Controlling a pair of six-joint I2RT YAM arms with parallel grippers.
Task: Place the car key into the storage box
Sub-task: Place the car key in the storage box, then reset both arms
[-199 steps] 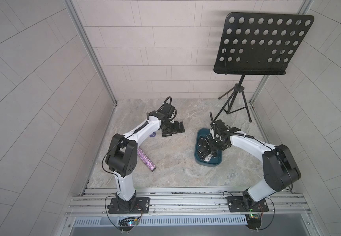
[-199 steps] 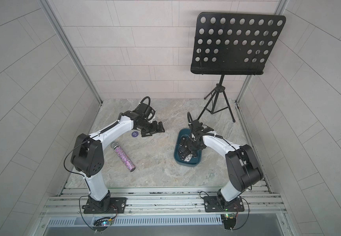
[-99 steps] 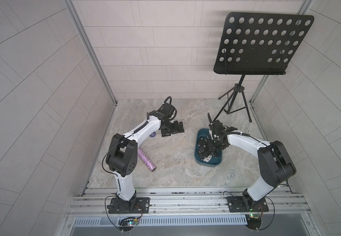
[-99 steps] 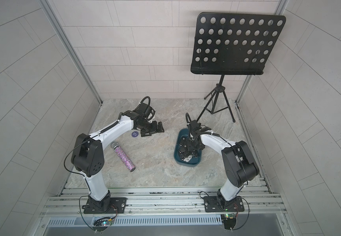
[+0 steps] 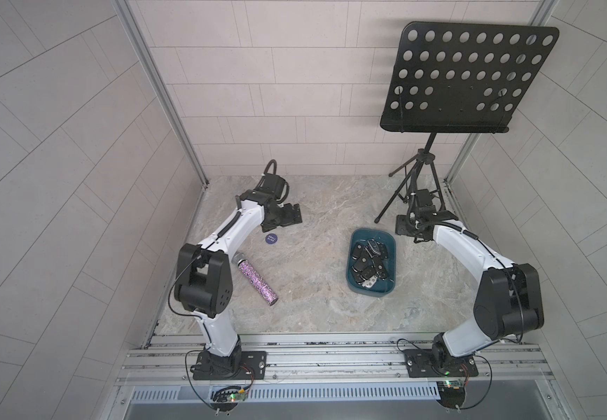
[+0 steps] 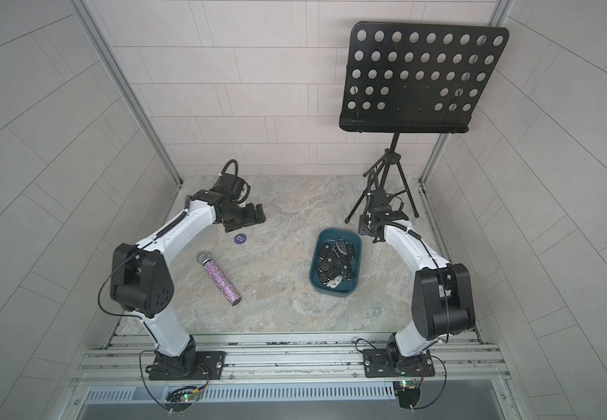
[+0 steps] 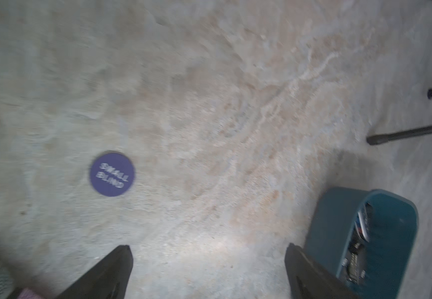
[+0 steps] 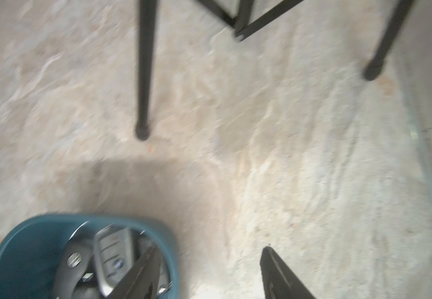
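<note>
Glittery purple microphone (image 5: 254, 280) lies back behind the left gripper (image 7: 207, 248), whose fingers stand wide apart over bare stone floor (image 7: 235, 103), holding nothing. A purple chip (image 7: 112, 174) sits just ahead of one fingertip. A teal storage box (image 5: 373, 291) holds a heap of car keys (image 5: 369, 262). Beside its far rim hovers the right gripper (image 8: 211, 249), fingers partly spread and empty, one over the box edge. The music stand (image 8: 142, 77) rises ahead of them.
</note>
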